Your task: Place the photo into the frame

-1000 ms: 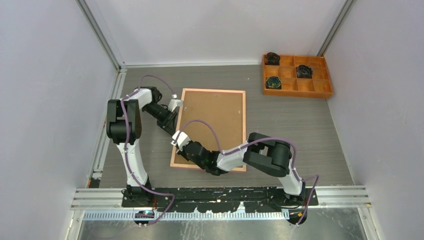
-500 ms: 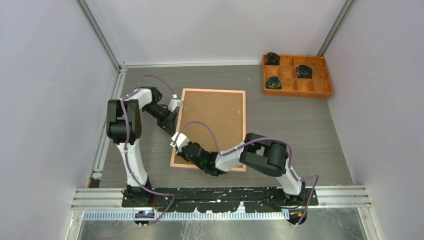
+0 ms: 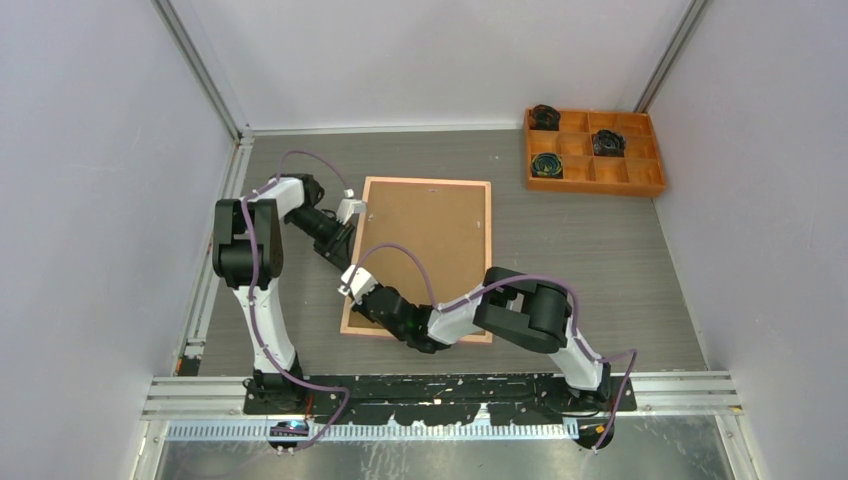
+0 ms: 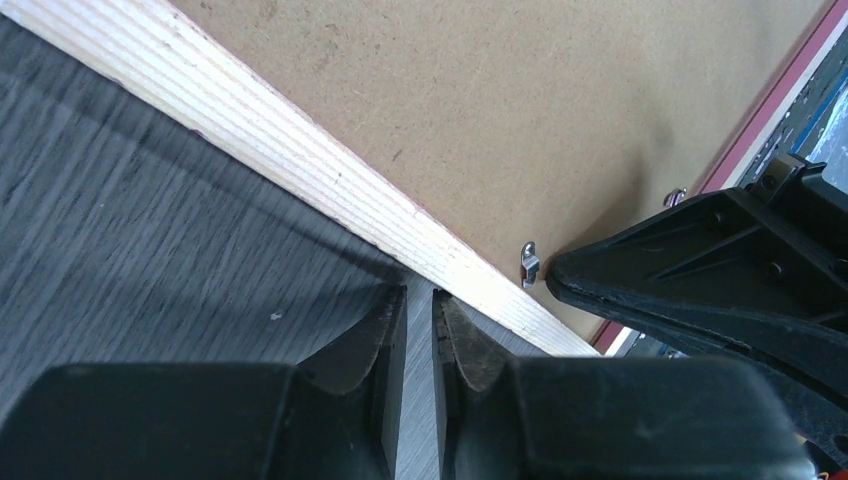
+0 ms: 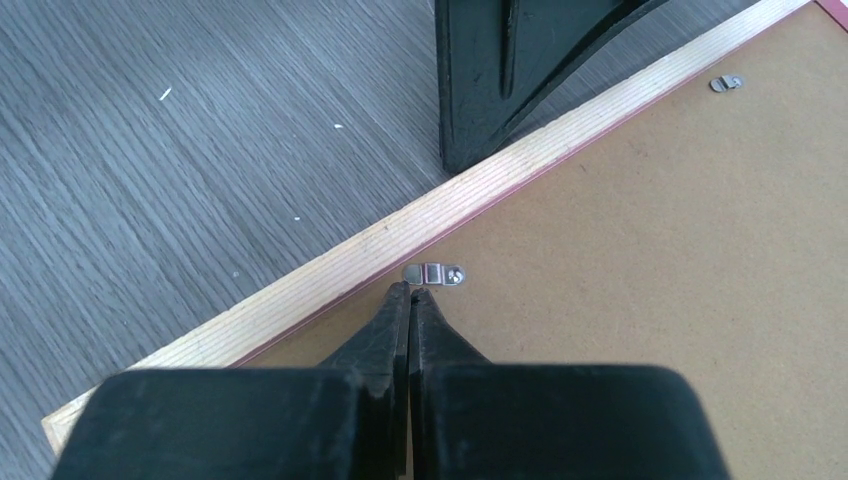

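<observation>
The frame (image 3: 430,181) lies back-up in the middle of the table (image 3: 590,270) with its brown backing board (image 3: 440,235) facing us. We find it exactly where it sat a second ago, and the left arm has not shifted either. What has changed is the right arm: its elbow has swung a little towards 9 o'clock, and its wrist has crept slightly the same way over the frame's near left corner. That arm now rises from its base at the table's near edge and folds at a low elbow beside the frame's 5 o'clock corner. Its forearm lies across the near side of the frame, pointing towards 10 o'clock. The left arm stands tall from its base, bends at a high elbow, and reaches down towards 4 o'clock to the frame's left side. The right gripper (image 5: 411,292) is pressed fully together on nothing, at the frame's 8 o'clock. Its tips sit over the board just inside the pale wooden rail (image 5: 330,280), and a small metal clip (image 5: 433,273) lies just beyond them at 1 o'clock. The left gripper (image 4: 421,296) rests on the table against the rail's outer edge at the frame's 9 o'clock, its fingers a narrow slit apart and holding nothing. An orange tray (image 3: 600,186) stands well apart at the frame's 2 o'clock.
</observation>
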{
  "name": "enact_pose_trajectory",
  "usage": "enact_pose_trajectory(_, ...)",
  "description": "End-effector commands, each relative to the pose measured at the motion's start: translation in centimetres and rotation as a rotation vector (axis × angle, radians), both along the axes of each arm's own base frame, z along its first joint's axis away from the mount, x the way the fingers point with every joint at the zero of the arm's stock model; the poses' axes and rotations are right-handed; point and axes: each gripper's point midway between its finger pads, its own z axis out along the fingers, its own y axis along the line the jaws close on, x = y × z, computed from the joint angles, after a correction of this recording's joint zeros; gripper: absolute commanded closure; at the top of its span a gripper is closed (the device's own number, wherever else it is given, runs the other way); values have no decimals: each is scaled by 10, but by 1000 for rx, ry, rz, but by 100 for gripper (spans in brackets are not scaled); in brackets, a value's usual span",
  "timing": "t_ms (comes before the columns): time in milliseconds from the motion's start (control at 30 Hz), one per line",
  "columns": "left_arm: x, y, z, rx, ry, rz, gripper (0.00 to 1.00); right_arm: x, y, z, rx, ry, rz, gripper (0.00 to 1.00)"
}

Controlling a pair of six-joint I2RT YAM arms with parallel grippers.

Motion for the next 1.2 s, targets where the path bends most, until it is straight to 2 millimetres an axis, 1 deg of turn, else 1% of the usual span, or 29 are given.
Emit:
enact_pose_trajectory(0,1,-1,3,5,-48,-32,82,8,7,11,32,-40,-27,99)
enact_pose_trajectory(300,0,-2,3,3,-44,-37,83,17,6,7,36,-36,-38,99)
enact_pose_trajectory(600,-2,-2,2,2,-39,-41,83,23,10,8,54,-27,-33,100)
enact_pose_trajectory(800,-3,-2,2,2,-35,-41,83,26,14,13,74,-26,-26,100)
enact_pose_trajectory(900,-4,-1,1,7,-31,-42,83,27,17,21,95,-32,-19,100)
enact_pose_trajectory(967,-3,-1,0,13,-32,-45,83,24,19,36,126,-34,-1,99)
enact_pose_trajectory(1000,-4,0,-1,16,-29,-45,83,23,19,45,145,-33,6,97)
enact_pose_trajectory(1067,-4,2,-2,23,-29,-47,83,18,16,61,184,-19,16,87)
enact_pose_trajectory(1167,-5,2,-2,25,-32,-51,83,10,8,81,241,10,34,75)
